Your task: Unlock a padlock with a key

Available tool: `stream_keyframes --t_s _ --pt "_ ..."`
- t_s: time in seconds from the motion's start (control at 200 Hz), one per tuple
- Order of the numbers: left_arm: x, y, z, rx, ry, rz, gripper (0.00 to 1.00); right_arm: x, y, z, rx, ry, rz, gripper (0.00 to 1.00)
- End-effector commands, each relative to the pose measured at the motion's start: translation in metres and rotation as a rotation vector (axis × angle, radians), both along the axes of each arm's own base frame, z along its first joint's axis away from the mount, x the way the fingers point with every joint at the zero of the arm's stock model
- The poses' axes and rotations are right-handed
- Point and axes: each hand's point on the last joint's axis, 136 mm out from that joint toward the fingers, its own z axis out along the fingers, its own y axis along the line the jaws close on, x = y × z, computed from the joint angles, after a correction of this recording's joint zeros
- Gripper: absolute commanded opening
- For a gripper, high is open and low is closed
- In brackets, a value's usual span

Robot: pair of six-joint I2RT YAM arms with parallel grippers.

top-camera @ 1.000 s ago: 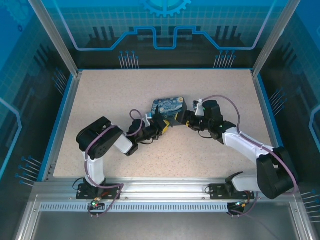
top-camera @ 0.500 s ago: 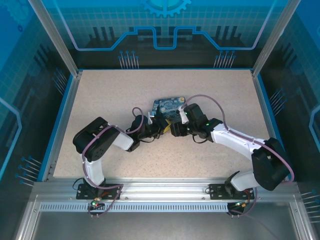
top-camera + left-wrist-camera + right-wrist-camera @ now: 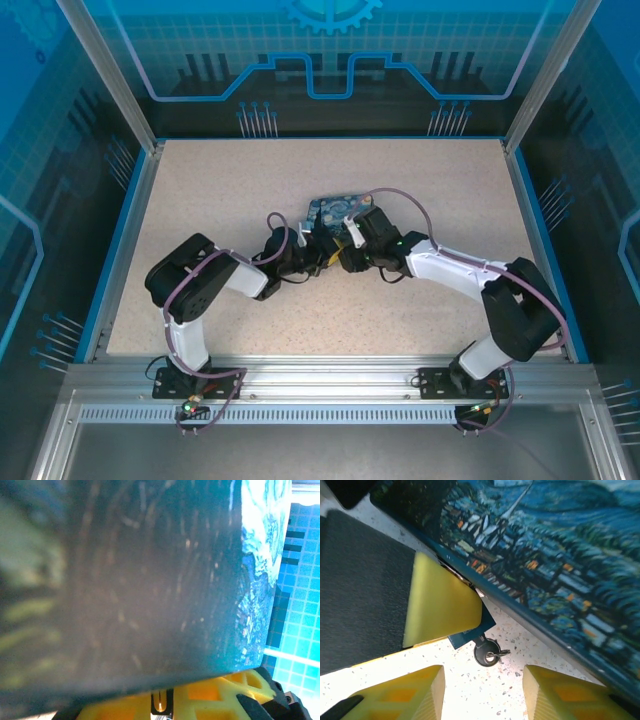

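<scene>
A small blue padlock (image 3: 470, 631) pokes out from under a yellow finger (image 3: 442, 605) of my left gripper (image 3: 322, 258), which is shut on it beside the painted tin. A dark-headed key (image 3: 485, 655) with a small ring sticks out of the padlock's end, just above the speckled table. My right gripper (image 3: 482, 674) is open, its two yellow fingertips either side of the key's head and a little short of it. In the top view the right gripper (image 3: 347, 258) faces the left one, nearly touching. The left wrist view shows my left gripper (image 3: 162, 701) pressed close under the tin's side.
The rectangular tin (image 3: 332, 210) printed with a blue-and-yellow swirly painting lies right behind both grippers; its wall (image 3: 560, 555) runs close along the padlock and its side (image 3: 150, 580) looms over the left fingers. The speckled table (image 3: 220, 190) is bounded by a blue rim.
My right arm has swung left and in, bringing its gripper up to the left gripper, and its jaws have narrowed. The left arm has barely moved.
</scene>
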Motion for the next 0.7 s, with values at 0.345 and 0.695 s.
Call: stream_keyframes --t_s 0.345,0.695 --pt "-0.004 -0.006 0.007 -0.011 0.018 -0.048 0.0 0.014 0.007 -0.01 -0.105 -0.04 0.015 0.38" --pt "-0.007 -0.005 0.004 -0.003 0.024 -0.054 0.0 0.016 0.019 0.003 -0.066 -0.044 0.05 0.11"
